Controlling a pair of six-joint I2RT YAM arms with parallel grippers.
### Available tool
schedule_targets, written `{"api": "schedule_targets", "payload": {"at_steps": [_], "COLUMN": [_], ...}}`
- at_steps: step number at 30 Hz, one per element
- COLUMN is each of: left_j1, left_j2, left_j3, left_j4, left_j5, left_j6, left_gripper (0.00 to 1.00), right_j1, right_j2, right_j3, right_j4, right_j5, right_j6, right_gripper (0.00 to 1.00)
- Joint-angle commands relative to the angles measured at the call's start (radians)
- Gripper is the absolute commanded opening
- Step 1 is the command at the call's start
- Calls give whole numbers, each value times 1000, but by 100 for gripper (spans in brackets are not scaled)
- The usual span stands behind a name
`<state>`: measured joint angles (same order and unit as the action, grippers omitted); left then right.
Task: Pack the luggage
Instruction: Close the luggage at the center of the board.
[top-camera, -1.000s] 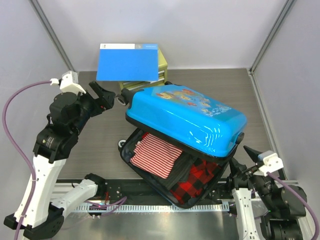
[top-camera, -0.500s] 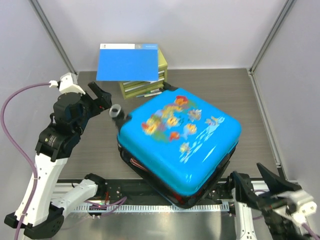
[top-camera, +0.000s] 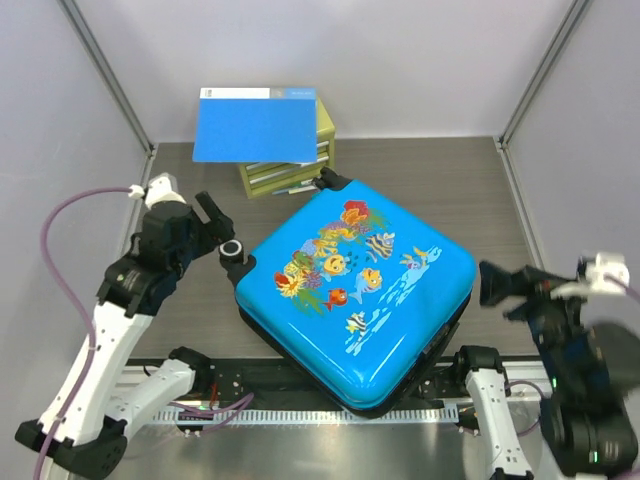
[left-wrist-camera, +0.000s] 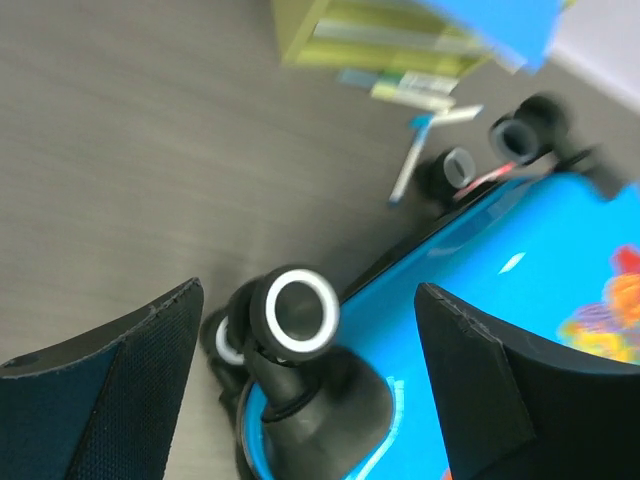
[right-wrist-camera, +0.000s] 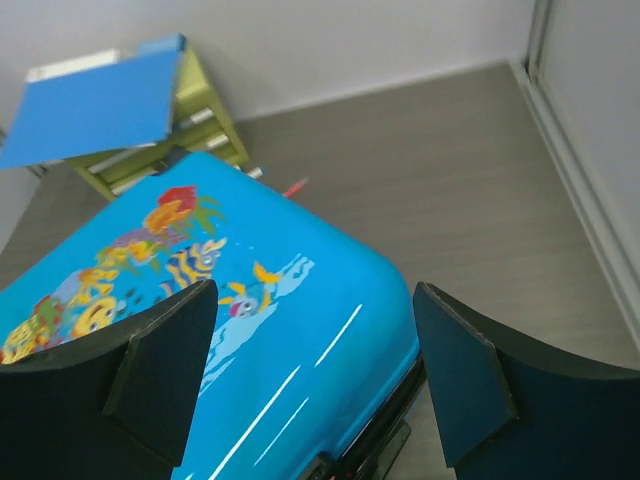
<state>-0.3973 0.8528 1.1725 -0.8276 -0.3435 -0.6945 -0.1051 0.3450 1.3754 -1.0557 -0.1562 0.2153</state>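
The luggage (top-camera: 360, 285), a bright-blue hard-shell suitcase with a fish-and-coral print, lies flat in the middle of the table with its lid down. My left gripper (top-camera: 220, 226) hovers open just left of its back-left corner. In the left wrist view a black wheel (left-wrist-camera: 298, 312) stands between the spread fingers (left-wrist-camera: 110, 385), untouched. My right gripper (top-camera: 498, 288) hangs open in the air off the case's right side, holding nothing. In the right wrist view the lid (right-wrist-camera: 240, 330) fills the space below the wide-apart right gripper (right-wrist-camera: 312, 292).
A small yellow-green drawer box (top-camera: 300, 170) stands behind the case with a flat blue folder (top-camera: 255, 125) on top. A pen (left-wrist-camera: 410, 165) lies on the table near the back wheels. Grey walls close in the table at the back and on both sides.
The lid, propped open over striped and plaid clothes a second ago, has dropped shut. My right gripper has drawn back to the right and risen. My left gripper has moved down toward the wheel.
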Motion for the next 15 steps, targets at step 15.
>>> {"api": "schedule_targets", "payload": {"at_steps": [15], "left_j1": [281], "left_j2": [95], "left_j3": [-80], "left_j4": [-113], "left_j5": [222], "left_j6": [-106], "left_gripper": [98], "right_j1": [-1], "right_j2": [370], "right_j3": [-167], "right_j4": [-191], "right_j5": [329], "right_j6": [243], "right_gripper": [88]}}
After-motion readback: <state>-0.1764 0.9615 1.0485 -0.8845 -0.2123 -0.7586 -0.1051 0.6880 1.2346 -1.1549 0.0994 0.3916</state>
